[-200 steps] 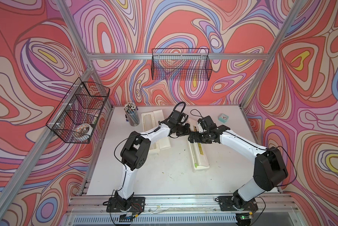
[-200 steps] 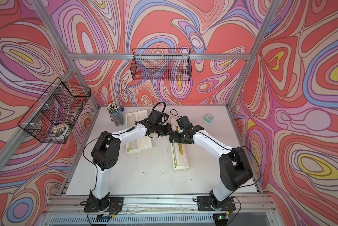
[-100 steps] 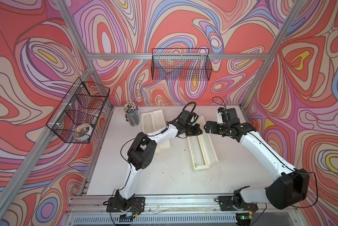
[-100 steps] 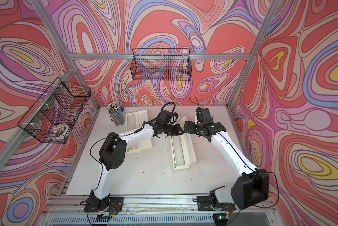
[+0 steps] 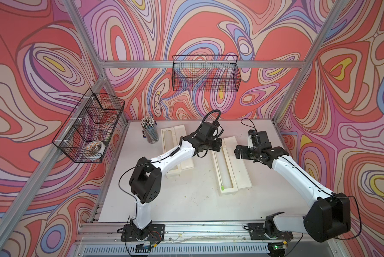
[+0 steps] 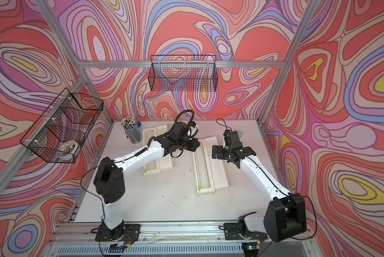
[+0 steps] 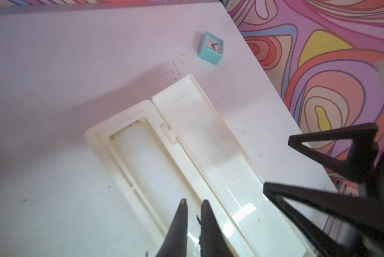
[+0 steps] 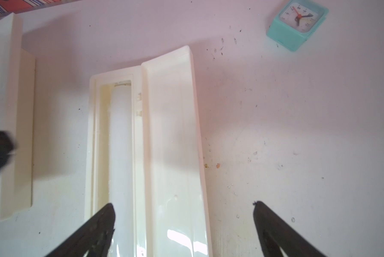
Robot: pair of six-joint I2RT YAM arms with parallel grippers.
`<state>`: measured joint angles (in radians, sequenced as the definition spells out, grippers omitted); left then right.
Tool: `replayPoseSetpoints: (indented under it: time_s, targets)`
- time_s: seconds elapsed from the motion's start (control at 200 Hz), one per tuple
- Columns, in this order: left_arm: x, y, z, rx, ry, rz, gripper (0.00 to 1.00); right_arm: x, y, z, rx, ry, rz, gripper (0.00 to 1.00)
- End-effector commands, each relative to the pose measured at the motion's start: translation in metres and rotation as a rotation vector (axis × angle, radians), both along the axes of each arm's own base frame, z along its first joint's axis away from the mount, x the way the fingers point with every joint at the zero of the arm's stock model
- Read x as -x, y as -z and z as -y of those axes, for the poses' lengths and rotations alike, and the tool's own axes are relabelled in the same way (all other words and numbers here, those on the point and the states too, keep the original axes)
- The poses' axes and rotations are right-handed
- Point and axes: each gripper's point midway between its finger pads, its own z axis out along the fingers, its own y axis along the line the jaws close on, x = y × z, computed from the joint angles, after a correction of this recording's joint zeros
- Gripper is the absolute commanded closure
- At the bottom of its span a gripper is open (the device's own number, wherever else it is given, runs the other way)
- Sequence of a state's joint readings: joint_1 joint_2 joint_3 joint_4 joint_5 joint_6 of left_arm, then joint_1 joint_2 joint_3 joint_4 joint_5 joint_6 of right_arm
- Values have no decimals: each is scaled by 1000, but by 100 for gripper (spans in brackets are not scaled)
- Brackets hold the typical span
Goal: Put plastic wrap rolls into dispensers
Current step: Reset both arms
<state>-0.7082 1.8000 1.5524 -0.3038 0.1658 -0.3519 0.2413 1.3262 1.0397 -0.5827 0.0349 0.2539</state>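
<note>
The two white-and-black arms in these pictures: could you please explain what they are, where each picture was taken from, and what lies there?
They are two robot arms at a white table. Two pictures look down from overhead; two come from wrist cameras. Two long cream-white plastic dispenser boxes lie open; the one between the arms holds a whitish plastic wrap roll. A cup of pencils and a small teal clock stand behind. The left hand is shut, the right hand open; both empty.

Right dispenser (image 5: pixel 239 164) open, whitish roll (image 8: pixel 120 144) inside; left dispenser (image 5: pixel 179 132) open, apparently loaded.
</note>
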Motion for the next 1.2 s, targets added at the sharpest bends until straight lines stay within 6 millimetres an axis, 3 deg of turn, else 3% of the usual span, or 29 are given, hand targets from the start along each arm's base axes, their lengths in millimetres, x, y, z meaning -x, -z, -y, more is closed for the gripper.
replayPoseSetpoints:
  time_s: [0.0, 0.025, 0.085, 0.11, 0.125, 0.225, 0.366, 0.486, 0.566, 0.656, 0.771, 0.856, 0.941, 0.956, 1.127, 1.192]
  targets:
    - [-21, -26, -84, -95, -155, 178, 79, -21, -18, 13, 63, 29, 158, 2]
    - [-21, -23, -103, -96, -183, 182, 69, -24, -15, 16, 81, 32, 176, 2]
    - [-22, -17, -155, -134, -275, 207, 32, -30, -9, 23, 127, 42, 226, 2]
    - [-21, -14, -176, -159, -319, 219, 7, -32, -8, 26, 148, 47, 249, 2]
    - [-20, -12, -188, -170, -343, 227, 1, -32, -6, 29, 162, 54, 255, 2]
    - [-13, 1, -255, -199, -462, 255, 0, -39, -6, 41, 226, 66, 342, 2]
    - [-8, 44, -311, -256, -549, 250, 0, -47, 16, 60, 220, 117, 432, 2]
    - [-16, 64, -351, -246, -688, 329, 0, -50, 42, 76, 251, 166, 456, 2]
    - [-25, 76, -364, -263, -717, 344, 0, -50, 48, 72, 205, 143, 545, 2]
    - [-40, 65, -362, -269, -668, 451, 0, -54, 49, 66, 208, 99, 610, 2]
    - [-49, 70, -360, -229, -617, 416, 0, -57, 57, 81, 186, 132, 667, 2]
    - [-33, 85, -354, -255, -560, 298, 0, -52, 63, 88, 177, 148, 707, 2]
    - [-15, 90, -358, -238, -597, 374, 0, -58, 68, 72, 160, 47, 670, 2]
    - [-6, 103, -359, -233, -604, 363, 0, -60, 69, 71, 157, 46, 666, 2]
    - [-6, 131, -351, -206, -559, 403, 0, -68, 75, 74, 128, 40, 615, 2]
    - [-2, 135, -359, -208, -616, 413, 0, -69, 75, 74, 128, 40, 613, 2]
